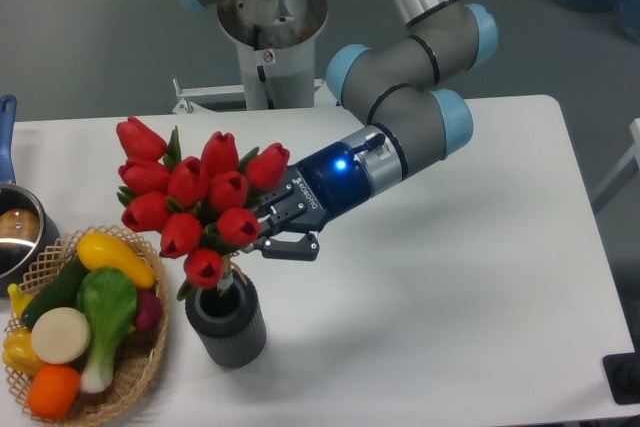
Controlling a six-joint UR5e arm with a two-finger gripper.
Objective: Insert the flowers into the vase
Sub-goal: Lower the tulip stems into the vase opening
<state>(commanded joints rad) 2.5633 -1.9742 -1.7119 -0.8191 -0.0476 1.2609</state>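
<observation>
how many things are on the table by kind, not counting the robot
bunch of red tulips: 1
dark grey ribbed vase: 1
wicker basket: 1
toy vegetables in the basket: about 7, some partly hidden
steel pot with blue handle: 1
Total: about 11
</observation>
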